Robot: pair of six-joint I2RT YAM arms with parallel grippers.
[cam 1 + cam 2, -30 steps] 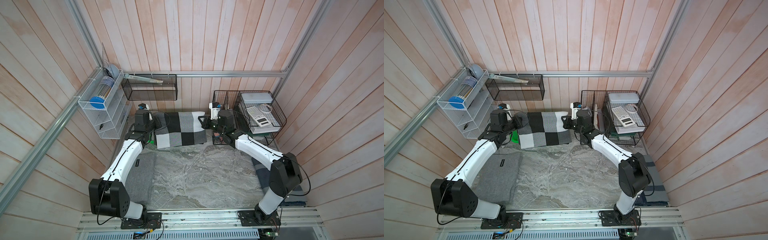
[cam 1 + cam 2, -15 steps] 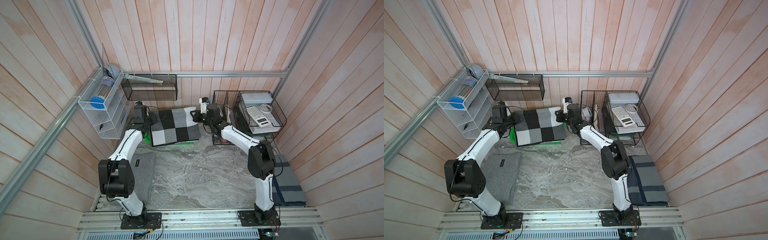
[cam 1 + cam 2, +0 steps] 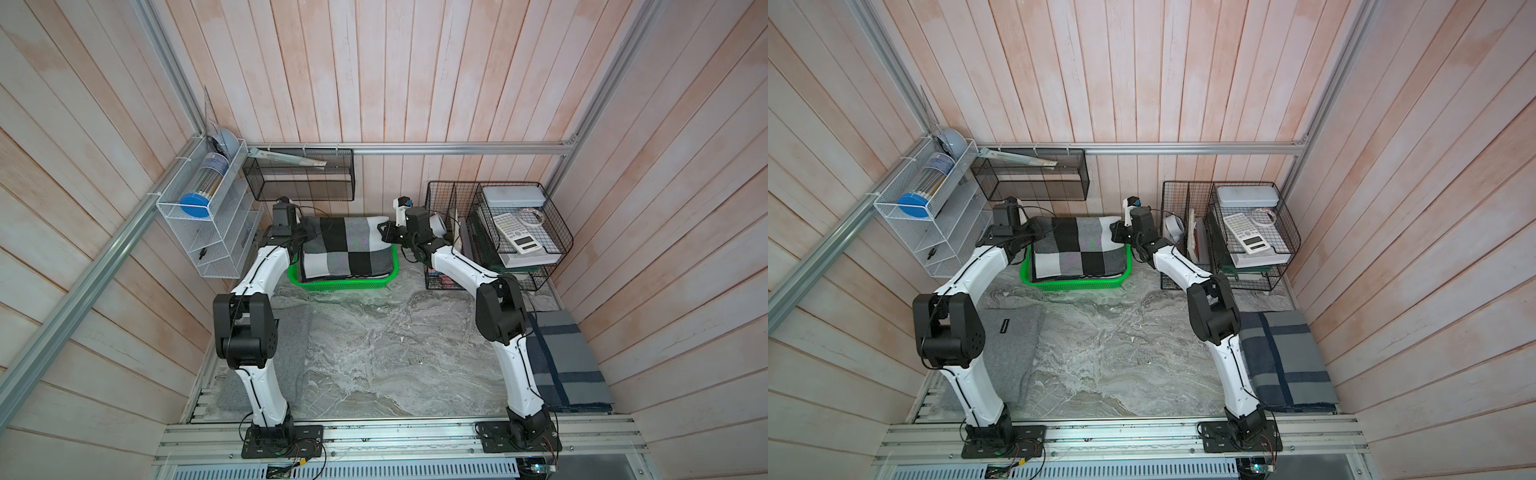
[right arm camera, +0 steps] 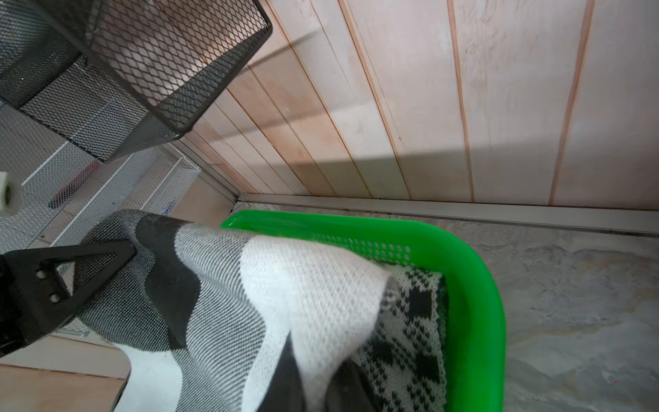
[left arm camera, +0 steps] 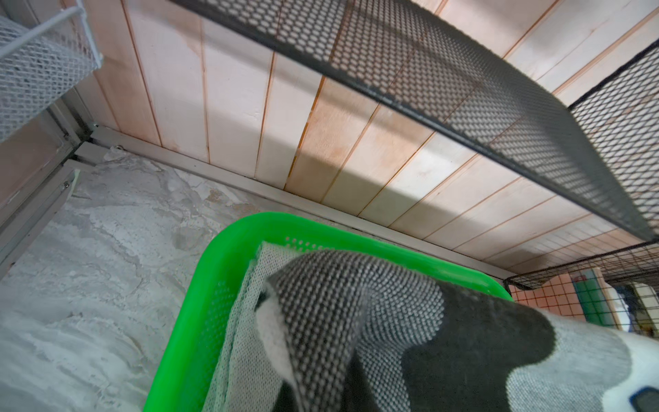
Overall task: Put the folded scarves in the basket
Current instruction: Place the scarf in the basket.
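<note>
Calculator (image 3: pixel 515 235) in black wire organiser (image 3: pixel 557 226); mesh shelf (image 3: pixel 299 183) on back wall (image 3: pixel 415 83); striped blanket (image 3: pixel 569 365)

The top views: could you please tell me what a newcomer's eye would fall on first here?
The black, grey and white checked scarf stands out first, spread over the bright green basket near the back wall. The left gripper and right gripper are shut on its two ends. A white calculator lies in the black wire organiser in the far right corner.
</note>
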